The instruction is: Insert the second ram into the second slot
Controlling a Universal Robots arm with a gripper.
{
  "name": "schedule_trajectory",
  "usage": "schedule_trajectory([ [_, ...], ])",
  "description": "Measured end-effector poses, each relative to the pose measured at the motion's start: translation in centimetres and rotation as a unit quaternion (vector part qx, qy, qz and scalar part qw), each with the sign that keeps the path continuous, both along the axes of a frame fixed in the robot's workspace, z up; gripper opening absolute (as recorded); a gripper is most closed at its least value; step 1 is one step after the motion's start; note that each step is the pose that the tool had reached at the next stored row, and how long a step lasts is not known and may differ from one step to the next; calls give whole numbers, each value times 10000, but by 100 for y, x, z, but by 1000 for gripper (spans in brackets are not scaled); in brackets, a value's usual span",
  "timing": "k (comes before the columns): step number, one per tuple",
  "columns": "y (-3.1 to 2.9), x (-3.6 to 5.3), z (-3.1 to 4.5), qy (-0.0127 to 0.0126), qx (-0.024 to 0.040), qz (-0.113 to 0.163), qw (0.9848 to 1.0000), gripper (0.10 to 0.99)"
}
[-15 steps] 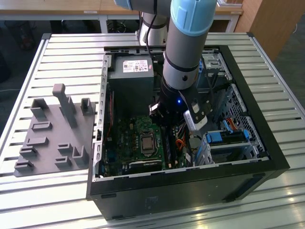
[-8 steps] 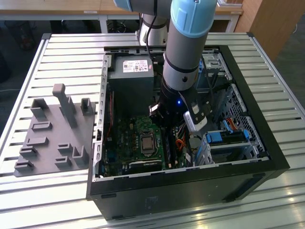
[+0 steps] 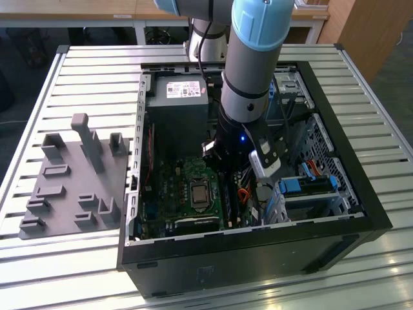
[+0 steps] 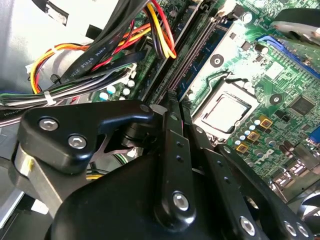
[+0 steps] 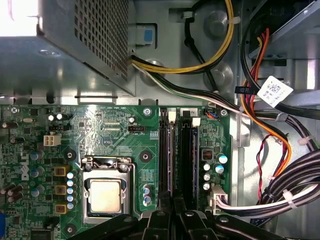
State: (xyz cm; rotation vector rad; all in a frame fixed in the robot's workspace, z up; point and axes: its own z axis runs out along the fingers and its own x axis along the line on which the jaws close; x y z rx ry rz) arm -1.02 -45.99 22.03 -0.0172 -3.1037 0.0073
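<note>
Pincer (image 5: 172, 200) clenched, fingertips meeting over the memory slots (image 5: 177, 150) beside the processor socket (image 5: 106, 192). Whether the second ram sits between them or in a slot, cannot tell.

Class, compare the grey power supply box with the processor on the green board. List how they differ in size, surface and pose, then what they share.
The power supply box is large; the processor is small. The box has a perforated side; the processor's lid is smooth and pale. The box stands above the green board with wires leaving it; the processor lies flat in a framed socket. Both look metallic and sit inside the computer case.
</note>
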Motion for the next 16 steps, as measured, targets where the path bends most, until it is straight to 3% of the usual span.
schedule_trajectory([
  [8,-3,5,11,1,-3,-2,10000,137],
  [16,-11,5,-26,6,-2,-4,10000,137],
])
